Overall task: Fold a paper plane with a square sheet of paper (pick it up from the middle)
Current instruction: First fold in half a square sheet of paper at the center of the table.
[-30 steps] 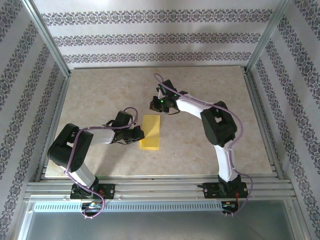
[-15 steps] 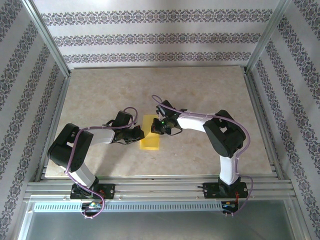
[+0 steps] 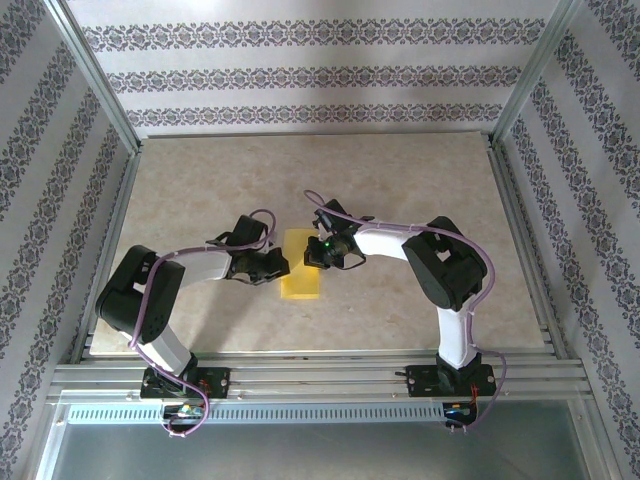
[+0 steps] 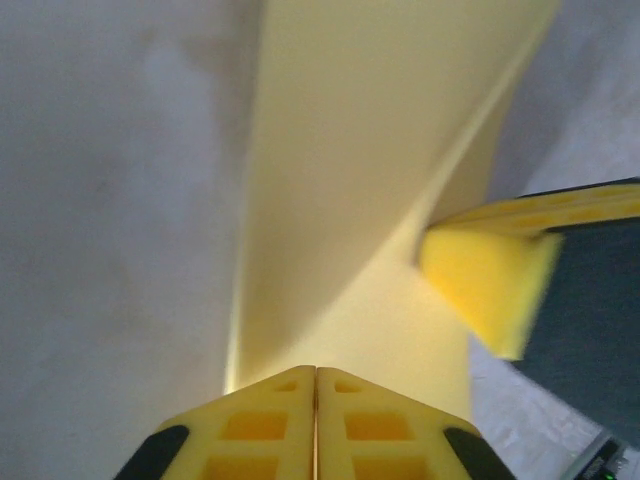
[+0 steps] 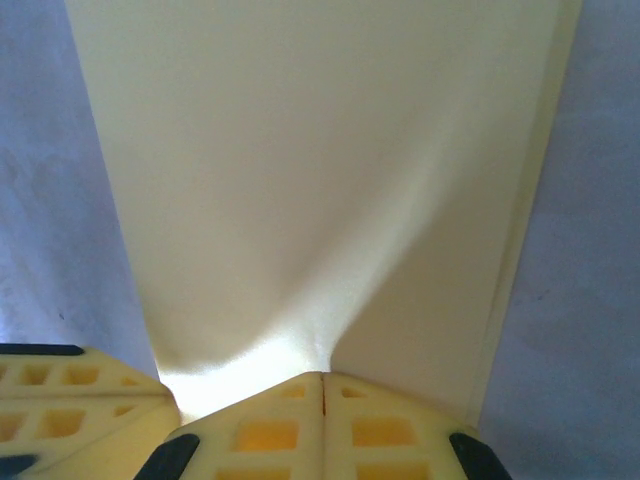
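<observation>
The yellow sheet of paper lies folded into a narrow rectangle in the middle of the table. My left gripper reaches it from the left. In the left wrist view this gripper is shut, its tips down on the paper; I cannot tell whether any paper is between them. My right gripper comes in from the right over the sheet's upper part. In the right wrist view it is shut on the paper, which puckers up in a ridge toward the tips.
The pale marbled table has metal frame rails along its near edge and patterned walls on three sides. The two grippers nearly touch: a right finger shows in the left wrist view, a left finger in the right wrist view.
The right gripper swung down from the back of the table onto the paper, already shut. The left gripper barely moved.
</observation>
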`<state>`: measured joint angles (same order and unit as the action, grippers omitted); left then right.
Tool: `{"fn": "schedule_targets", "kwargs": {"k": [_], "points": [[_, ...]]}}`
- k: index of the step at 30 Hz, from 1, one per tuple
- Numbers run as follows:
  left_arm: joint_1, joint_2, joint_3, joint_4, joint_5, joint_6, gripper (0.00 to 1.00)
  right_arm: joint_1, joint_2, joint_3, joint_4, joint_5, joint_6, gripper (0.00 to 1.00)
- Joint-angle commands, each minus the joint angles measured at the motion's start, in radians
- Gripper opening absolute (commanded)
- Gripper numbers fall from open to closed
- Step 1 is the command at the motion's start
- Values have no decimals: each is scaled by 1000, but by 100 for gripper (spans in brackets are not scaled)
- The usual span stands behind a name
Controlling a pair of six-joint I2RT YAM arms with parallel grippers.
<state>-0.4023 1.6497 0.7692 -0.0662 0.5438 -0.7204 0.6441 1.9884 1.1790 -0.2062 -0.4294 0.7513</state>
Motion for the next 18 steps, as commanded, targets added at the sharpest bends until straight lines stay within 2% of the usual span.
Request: {"fn": "schedule_targets", "kwargs": {"k": [1,10,18], "points": [[21,22,67,-27,18,26,11,-18,74,-28,-104,83,-43,0],[39,155,98,31,46,31,11,-17,84,-32,-105,83,-40,0],[142,145,80,15,36,62,12,-24,98,-33,-145,105,-66,0]]}}
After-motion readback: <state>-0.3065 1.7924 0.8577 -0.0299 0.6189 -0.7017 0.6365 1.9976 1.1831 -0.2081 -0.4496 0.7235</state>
